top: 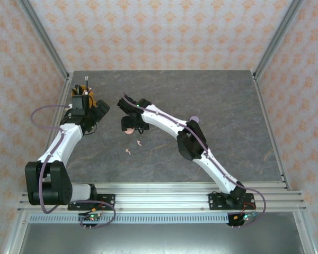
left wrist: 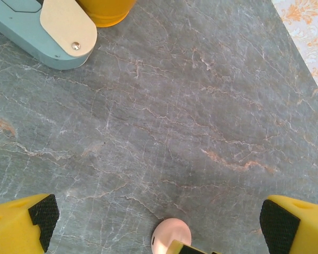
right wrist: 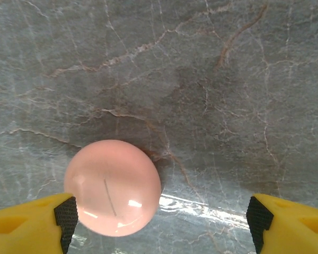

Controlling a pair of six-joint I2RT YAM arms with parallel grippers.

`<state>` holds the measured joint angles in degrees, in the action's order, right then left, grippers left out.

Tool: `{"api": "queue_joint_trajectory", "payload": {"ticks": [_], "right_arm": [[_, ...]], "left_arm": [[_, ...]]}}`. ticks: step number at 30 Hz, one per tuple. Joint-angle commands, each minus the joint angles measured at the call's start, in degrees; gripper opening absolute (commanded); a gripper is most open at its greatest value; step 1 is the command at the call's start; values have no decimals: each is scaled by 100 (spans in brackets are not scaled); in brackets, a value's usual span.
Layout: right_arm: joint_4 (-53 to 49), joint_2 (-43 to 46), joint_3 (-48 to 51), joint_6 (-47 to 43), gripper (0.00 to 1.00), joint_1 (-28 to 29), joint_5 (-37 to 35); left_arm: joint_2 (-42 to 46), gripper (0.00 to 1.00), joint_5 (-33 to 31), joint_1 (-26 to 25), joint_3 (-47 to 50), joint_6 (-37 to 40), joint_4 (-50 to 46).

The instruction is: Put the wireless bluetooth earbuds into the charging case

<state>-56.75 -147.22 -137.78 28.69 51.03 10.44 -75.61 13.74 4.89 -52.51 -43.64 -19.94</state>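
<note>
My right gripper (right wrist: 161, 217) hangs with its jaws spread wide around the pink charging case (right wrist: 112, 188), which sits far to one side of the gap, not gripped (its lid looks shut). My left gripper (left wrist: 161, 219) is wide open too, holding nothing. Two pale pink earbuds (top: 138, 143) lie loose on the table (top: 228, 106) near the case. If I closed off-centre like this, I judge the smooth round case could skid and scatter them.
</note>
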Motion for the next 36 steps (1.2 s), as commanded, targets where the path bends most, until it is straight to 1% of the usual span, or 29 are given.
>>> {"api": "queue_joint_trajectory", "payload": {"ticks": [1,7,12,18,21,27,34,36], "right_arm": [[32,-159,-254,46,85,90,-80],[-99,-460,-653,-200,85,194,-228],[-264,-547,-683,-400,84,244,-561],[-227,-613,-706,-452,84,278,-629],[-222,-706,-820,-463,81,306,-665],[-232,-831,-1093,-484,72,406,-822],[-432,-711,-1079,-524,56,403,-1137],[-451,-585,-935,-514,52,377,-1207]], "left_arm": [[-44,100,32,30,-191,-57,-2],[-54,100,62,30,-194,-66,-7],[-64,100,111,30,-163,-107,52],[-42,100,156,30,-107,-171,96],[-16,100,154,30,-100,-180,79],[37,100,148,30,-100,-197,56],[82,100,185,30,-111,-224,44],[86,100,213,30,-123,-232,41]]}}
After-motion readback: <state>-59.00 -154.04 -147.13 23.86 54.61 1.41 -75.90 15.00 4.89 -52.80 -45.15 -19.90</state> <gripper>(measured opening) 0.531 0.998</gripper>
